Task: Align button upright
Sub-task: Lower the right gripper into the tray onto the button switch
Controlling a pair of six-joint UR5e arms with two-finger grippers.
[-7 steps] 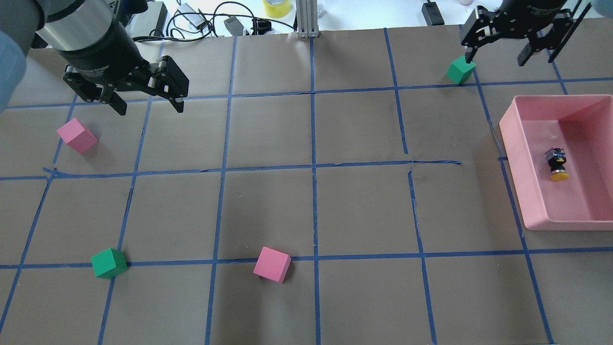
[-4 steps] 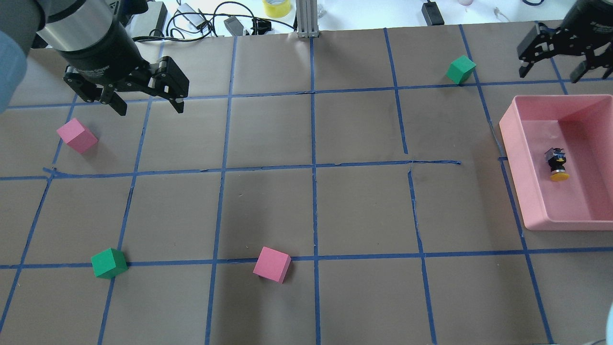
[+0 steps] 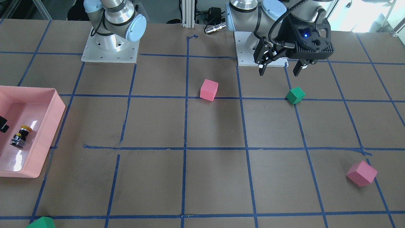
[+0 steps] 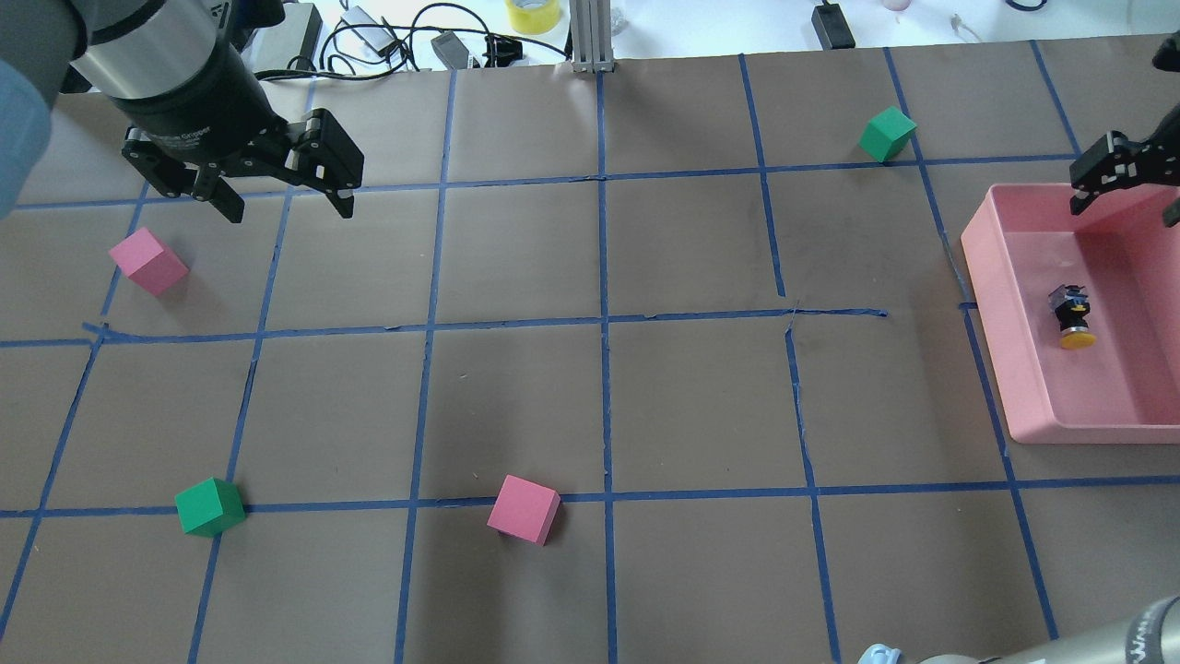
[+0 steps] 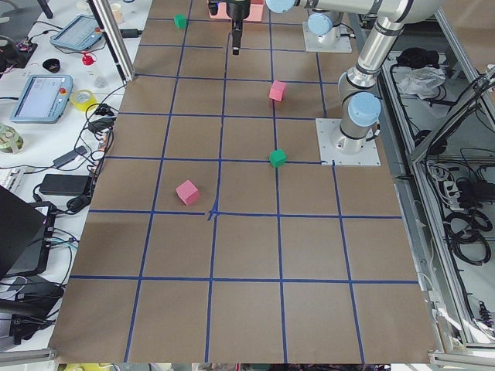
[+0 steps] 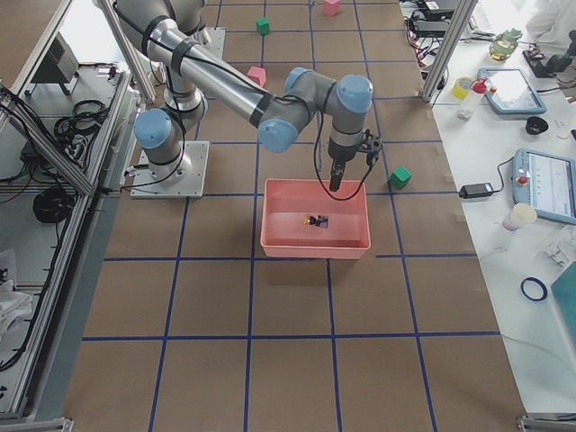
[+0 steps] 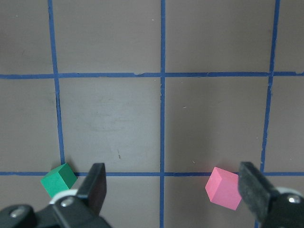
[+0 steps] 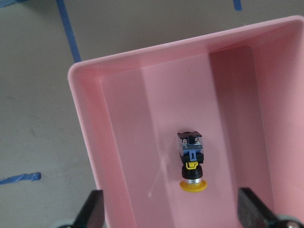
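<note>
Right wrist-mounted view: small yellow-capped push-button with black collar and grey-blue block body lies sideways on the pink plastic tray floor, cap toward 6 o'clock; right gripper hovers spread, empty; left gripper likewise spread, empty

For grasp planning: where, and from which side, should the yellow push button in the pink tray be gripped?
Grip the yellow push button by its flat-sided dark block body, from above: it lies on its side, and the round cap may slip.
</note>
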